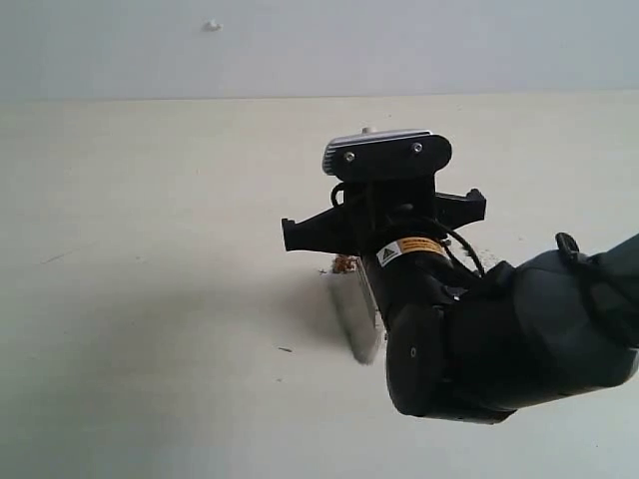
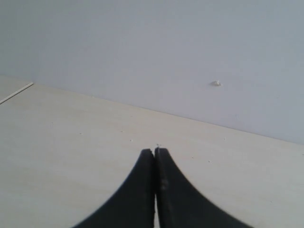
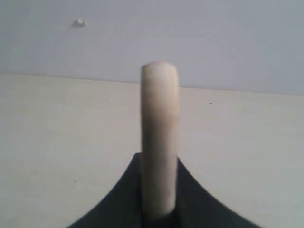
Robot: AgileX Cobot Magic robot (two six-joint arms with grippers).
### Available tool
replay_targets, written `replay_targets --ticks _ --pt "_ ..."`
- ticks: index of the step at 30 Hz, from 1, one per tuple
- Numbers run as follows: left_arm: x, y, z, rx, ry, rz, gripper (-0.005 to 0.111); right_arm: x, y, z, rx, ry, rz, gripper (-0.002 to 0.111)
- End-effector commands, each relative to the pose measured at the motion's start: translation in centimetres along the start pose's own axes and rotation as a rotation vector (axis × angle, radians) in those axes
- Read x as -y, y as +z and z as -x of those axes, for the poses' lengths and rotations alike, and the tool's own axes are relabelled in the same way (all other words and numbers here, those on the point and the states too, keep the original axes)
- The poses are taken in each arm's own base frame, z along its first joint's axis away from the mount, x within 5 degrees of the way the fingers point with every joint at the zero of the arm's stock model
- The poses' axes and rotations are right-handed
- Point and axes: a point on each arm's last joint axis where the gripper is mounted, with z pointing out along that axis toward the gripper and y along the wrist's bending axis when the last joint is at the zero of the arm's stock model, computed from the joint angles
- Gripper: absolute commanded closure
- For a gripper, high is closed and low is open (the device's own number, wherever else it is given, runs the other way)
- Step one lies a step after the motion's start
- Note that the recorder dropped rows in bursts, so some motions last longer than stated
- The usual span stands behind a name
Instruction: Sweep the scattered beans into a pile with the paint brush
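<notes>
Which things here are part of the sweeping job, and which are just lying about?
Part of the job: paint brush, clamped in the right claw; beans, a small brown cluster by the brush.
Just there: left claw, shut and empty; white bump on the wall; dark speck on the table.

The right arm (image 1: 479, 339) hides most of the paint brush (image 1: 357, 317) — only a blurred silvery strip shows. The beans (image 1: 345, 264), partly behind the arm, are too small to count — a brown smudge.
</notes>
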Motion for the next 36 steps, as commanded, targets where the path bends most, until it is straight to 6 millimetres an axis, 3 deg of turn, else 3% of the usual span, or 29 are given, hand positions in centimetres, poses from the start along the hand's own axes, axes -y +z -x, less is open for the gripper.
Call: replay_targets --ticks 1,8,23,26,31,36 --pt "0.0 0.0 0.0 0.009 -0.005 0.0 0.107 0.3 -0.1 0.1 0.001 -0.015 -0.021 0.108" --pt "0.0 0.0 0.0 0.009 -0.005 0.0 0.107 -0.4 -0.8 1.9 0.024 -0.008 0.091 0.108" --pt "0.0 0.0 0.0 0.006 -0.005 0.002 0.107 1.0 -4.3 7.8 0.055 0.119 0.215 0.108" --pt "0.0 0.0 0.0 0.006 -0.005 0.002 0.107 2.6 -5.9 7.8 0.13 0.127 0.168 0.108" --pt "0.0 0.0 0.0 0.006 -0.005 0.002 0.107 7.2 -8.2 6.2 0.235 0.145 -0.059 0.108" --pt "0.0 0.0 0.0 0.006 -0.005 0.002 0.107 9.4 -8.6 3.8 0.14 0.098 -0.168 0.108"
